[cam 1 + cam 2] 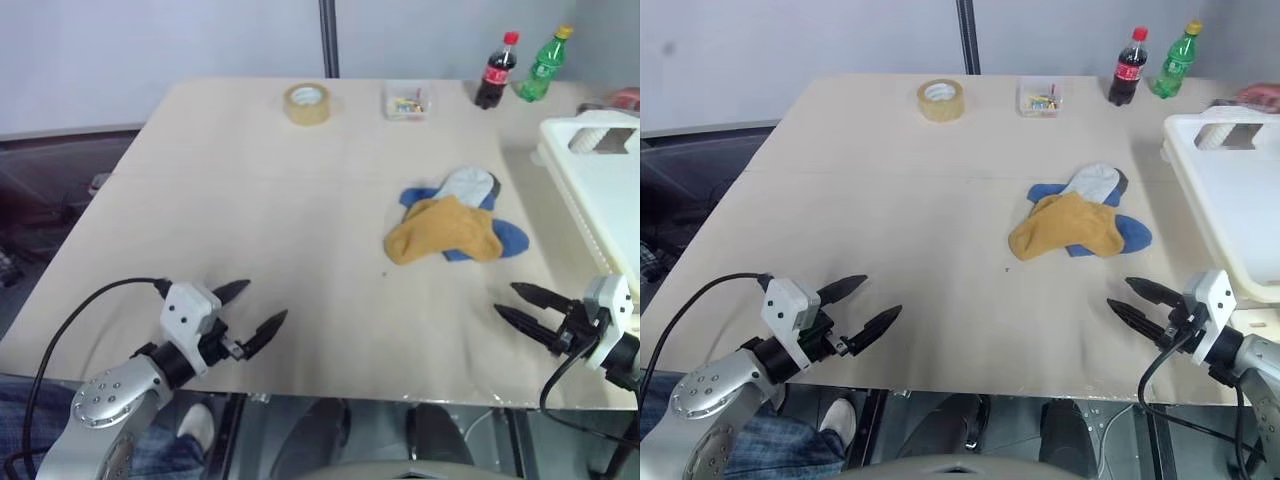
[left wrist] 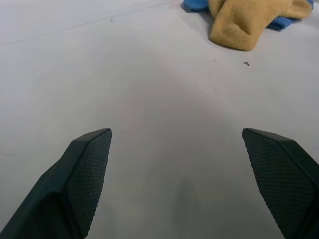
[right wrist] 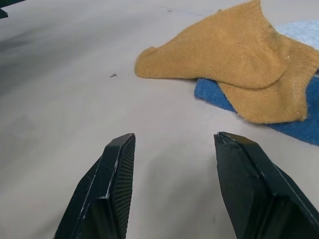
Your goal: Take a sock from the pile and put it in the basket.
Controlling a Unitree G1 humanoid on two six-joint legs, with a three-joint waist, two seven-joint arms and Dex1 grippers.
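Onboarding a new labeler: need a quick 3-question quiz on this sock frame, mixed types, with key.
1. True or false: the mustard sock lies on top of the pile.
2. Which gripper is nearer the basket? A) left gripper B) right gripper
3. Fill in: both grippers are ____ and hold nothing.

Key: 1 true; 2 B; 3 open.

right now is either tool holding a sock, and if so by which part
Nothing is held. The left tool and right tool are both open over bare table, apart from the pile.
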